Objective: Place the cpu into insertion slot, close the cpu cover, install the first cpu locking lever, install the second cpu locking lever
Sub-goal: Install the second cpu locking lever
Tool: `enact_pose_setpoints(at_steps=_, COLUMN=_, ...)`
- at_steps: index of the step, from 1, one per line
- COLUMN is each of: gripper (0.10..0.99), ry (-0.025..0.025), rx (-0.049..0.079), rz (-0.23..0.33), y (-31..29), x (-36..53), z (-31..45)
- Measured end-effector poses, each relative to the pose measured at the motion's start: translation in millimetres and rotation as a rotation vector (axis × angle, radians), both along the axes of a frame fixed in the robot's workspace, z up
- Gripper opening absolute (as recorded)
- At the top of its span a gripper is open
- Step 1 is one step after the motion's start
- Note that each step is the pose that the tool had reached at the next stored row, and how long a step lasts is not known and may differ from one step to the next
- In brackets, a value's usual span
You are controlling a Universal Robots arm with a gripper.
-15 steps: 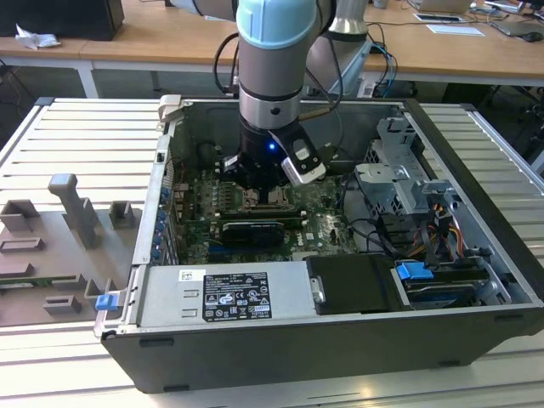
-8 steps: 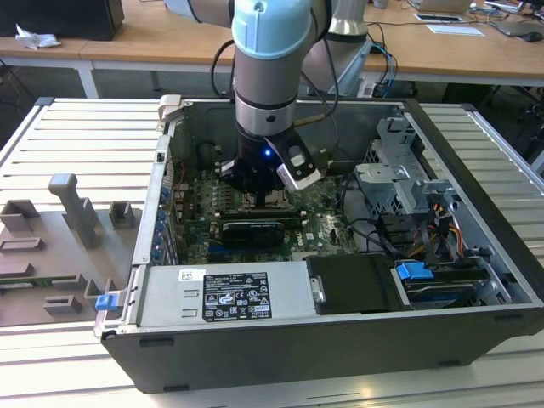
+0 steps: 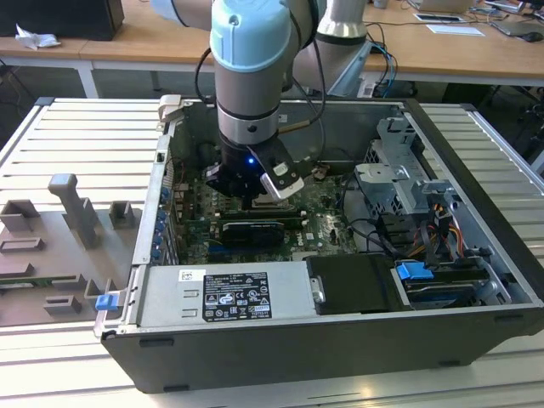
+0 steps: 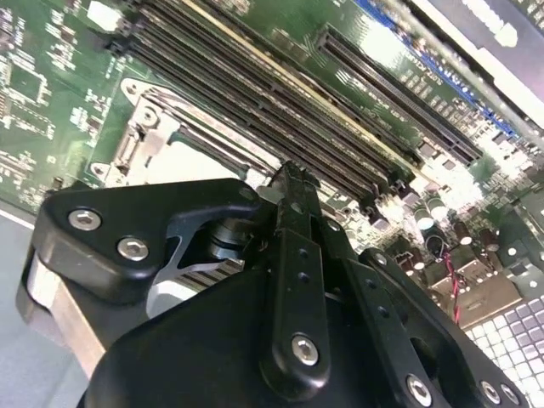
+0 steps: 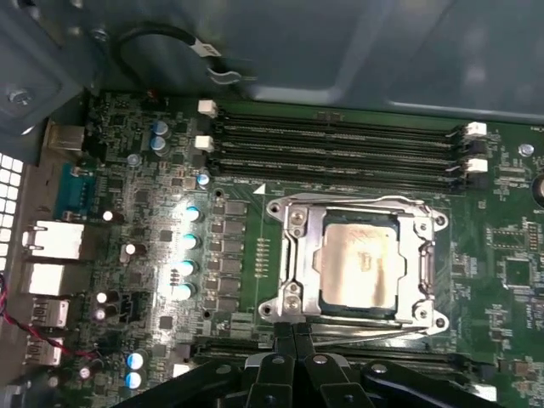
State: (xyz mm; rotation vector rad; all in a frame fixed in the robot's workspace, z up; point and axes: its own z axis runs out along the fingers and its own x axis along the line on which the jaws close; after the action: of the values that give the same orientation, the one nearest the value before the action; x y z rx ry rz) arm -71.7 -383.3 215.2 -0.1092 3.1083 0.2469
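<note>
The cpu (image 5: 357, 265), a pale silver-beige square, lies in the insertion slot (image 5: 318, 291) on the green board. The cpu cover (image 5: 299, 255), a grey metal frame, lies flat over it with the chip showing through its window. Thin wire levers run along two opposite sides of the cover (image 5: 357, 201) (image 5: 374, 326). My gripper (image 5: 293, 333) is shut, its black fingertips together at one corner of the socket, by the end of the nearer lever. In the exterior view the gripper (image 3: 255, 197) reaches down into the open computer case. The second wrist view shows a finger (image 4: 293, 221) above the socket's corner (image 4: 144, 127).
Long black memory slots (image 5: 340, 144) run beside the socket. A black card (image 3: 248, 231) stands in front of the gripper, with the power supply (image 3: 229, 293) nearer. A drive cage (image 3: 399, 183) and cables fill the exterior view's right. A grey fixture plate (image 3: 59, 246) lies outside the case.
</note>
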Motion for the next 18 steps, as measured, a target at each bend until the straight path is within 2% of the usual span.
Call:
enact_pose_setpoints(at_steps=2, gripper=0.106, ry=0.0000, rx=0.006, rz=0.001, y=0.0, x=-1.5, z=-2.0)
enact_pose_setpoints(at_steps=6, gripper=0.106, ry=-0.0002, rx=0.040, rz=0.003, y=-0.2, x=-4.7, z=-8.8)
enact_pose_setpoints(at_steps=10, gripper=0.106, ry=0.0006, rx=0.045, rz=0.006, y=-0.5, x=-5.9, z=-13.5)
enact_pose_setpoints(at_steps=13, gripper=0.106, ry=0.0000, rx=0.064, rz=0.010, y=-0.3, x=-7.2, z=-17.3)
enact_pose_setpoints(at_steps=18, gripper=0.106, ry=0.0000, rx=0.066, rz=0.011, y=-0.2, x=-8.5, z=-15.1)
